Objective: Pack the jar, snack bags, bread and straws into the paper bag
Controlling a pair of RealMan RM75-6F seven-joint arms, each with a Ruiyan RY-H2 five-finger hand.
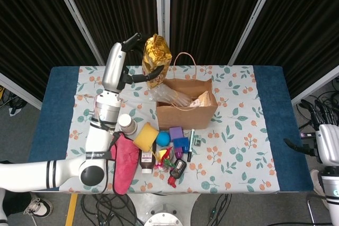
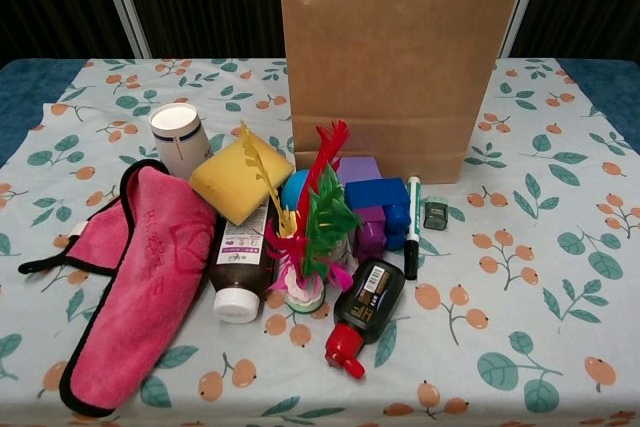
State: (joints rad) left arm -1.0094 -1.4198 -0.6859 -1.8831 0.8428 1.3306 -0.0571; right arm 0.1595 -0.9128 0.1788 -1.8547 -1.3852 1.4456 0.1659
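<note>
Between your left hand (image 1: 139, 59) fingers sits the gold snack bag (image 1: 157, 59), just above the paper bag (image 1: 185, 110) mouth; it looks light and crinkly, so hold its edge gently

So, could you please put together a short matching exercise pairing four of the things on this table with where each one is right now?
Things:
1. shiny gold snack bag
2. pink cloth with black trim
3. yellow sponge block
4. brown paper bag

Places:
A. standing upright behind the clutter
B. held up in the left hand
C. lying flat at the left of the pile
D. between the white jar and the blue ball

Pairs: 1-B, 2-C, 3-D, 4-A
</note>
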